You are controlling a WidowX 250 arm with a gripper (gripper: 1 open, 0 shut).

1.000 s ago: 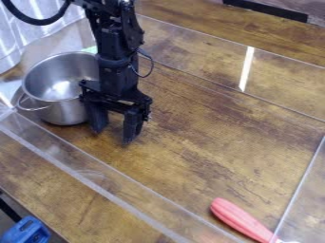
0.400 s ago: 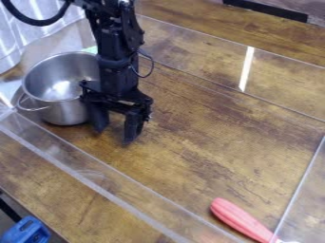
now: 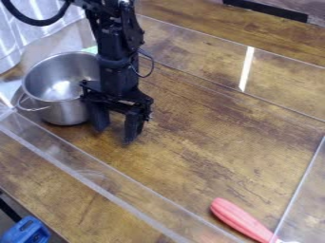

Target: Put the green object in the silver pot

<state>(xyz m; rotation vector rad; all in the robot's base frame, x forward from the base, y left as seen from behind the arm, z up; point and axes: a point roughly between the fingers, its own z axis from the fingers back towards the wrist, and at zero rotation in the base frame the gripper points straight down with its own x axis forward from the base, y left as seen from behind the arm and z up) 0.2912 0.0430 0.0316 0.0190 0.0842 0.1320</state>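
The silver pot (image 3: 53, 87) stands at the left of the wooden table, with its thin loop handle facing front left. My gripper (image 3: 114, 129) hangs from the black arm just to the right of the pot, pointing down with its fingertips at or just above the table. Its two fingers (image 3: 131, 127) stand apart, and I see nothing between them. The green object shows only in part in this view; it is behind the pot, beside the arm.
A long red-orange object (image 3: 242, 220) lies at the front right near the table's edge. A low clear plastic wall (image 3: 152, 211) runs around the wooden table. Something blue (image 3: 19, 232) sits below the front left corner.
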